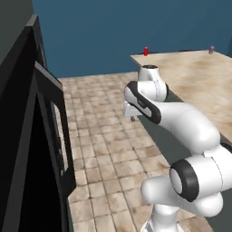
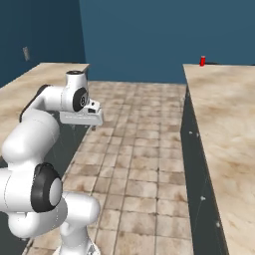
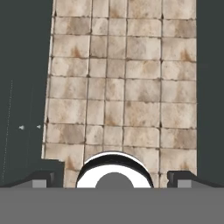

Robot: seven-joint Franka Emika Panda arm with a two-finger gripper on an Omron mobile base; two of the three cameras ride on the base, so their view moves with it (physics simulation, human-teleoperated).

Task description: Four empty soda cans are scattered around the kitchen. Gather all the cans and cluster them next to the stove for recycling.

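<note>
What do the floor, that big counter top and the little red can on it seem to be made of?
The tan tiled floor looks like matte stone or ceramic: square tiles, mottled, with grout lines. The beige counter top looks like polished marble, going by its cloudy veining. The small red can is probably painted metal, but too small to be sure.

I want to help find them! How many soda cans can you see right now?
2. A red can stands at the far end of the beige counter, and a purple-pink can farther right at the same end. Other cans may be hidden.

floor (image 3: 122, 87): matt mottled tan tile | counter (image 2: 224, 124): smooth beige marble | arm (image 1: 186, 122): glossy white
</note>
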